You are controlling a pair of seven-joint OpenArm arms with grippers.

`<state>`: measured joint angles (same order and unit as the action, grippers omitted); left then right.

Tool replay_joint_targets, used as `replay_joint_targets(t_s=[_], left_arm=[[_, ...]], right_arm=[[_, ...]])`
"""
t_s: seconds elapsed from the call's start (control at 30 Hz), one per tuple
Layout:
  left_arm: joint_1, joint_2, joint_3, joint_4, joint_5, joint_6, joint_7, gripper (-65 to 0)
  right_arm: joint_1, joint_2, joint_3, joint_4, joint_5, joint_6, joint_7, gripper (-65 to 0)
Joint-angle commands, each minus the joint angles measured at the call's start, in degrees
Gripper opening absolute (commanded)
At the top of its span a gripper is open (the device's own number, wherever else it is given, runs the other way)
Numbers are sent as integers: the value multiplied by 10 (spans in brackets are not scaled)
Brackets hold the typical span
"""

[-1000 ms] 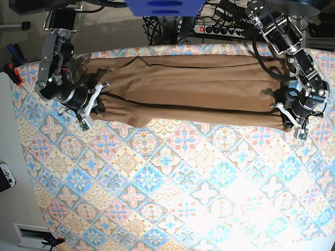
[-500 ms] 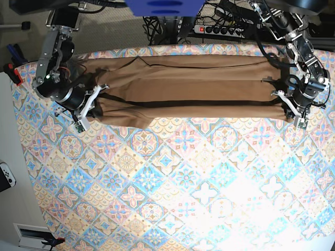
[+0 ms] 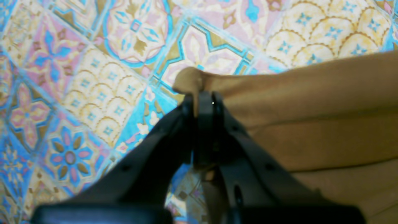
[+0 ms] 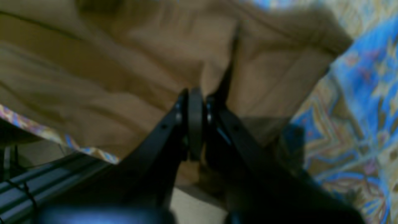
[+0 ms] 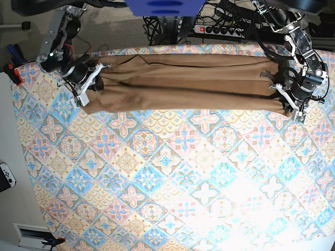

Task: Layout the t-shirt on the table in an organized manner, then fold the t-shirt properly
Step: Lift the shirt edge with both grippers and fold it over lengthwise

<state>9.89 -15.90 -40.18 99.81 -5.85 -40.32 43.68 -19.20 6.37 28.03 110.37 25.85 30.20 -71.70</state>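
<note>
Soft tan t-shirt [image 5: 188,83] stretches limp between both claws, left claw [image 3: 202,96] and right claw [image 4: 194,93] each pinched on an end fold, best held there over the table [image 5: 172,183].

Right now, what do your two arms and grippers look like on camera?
Both arms are black and bare metal with exposed joints and black cables. The left gripper and right gripper have white bracket pieces overhead; up close, the left gripper's fingers are matte black, tapering to narrow tips.
</note>
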Motion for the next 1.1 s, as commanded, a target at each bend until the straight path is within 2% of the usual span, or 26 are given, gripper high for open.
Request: replay_joint_targets(t_s=[0.0, 0.23, 0.43, 0.6, 0.77, 0.93, 1.07], left_arm=[[-5, -9, -4, 18, -4, 3, -12, -650], [11, 3, -4, 78, -4, 3, -11, -650], [25, 11, -4, 85, -4, 3, -10, -650], [30, 16, -26, 85, -10, 3, 26, -650], [31, 19, -65, 85, -51, 3, 61, -650], [40, 19, -67, 85, -51, 3, 65, -650], [57, 6, -65, 85, -55, 3, 63, -650]], right_arm=[[10, 7, 3, 11, 10, 1, 19, -650], [23, 7, 3, 18, 13, 1, 21, -650], [34, 12, 16, 22, 138, -2, 17, -650], [15, 30, 43, 25, 188, -49, 21, -650], [-9, 52, 73, 26, 257, -62, 21, -650], [-39, 60, 100, 26, 292, -63, 21, -650], [-55, 60, 101, 26, 291, -63, 22, -650]])
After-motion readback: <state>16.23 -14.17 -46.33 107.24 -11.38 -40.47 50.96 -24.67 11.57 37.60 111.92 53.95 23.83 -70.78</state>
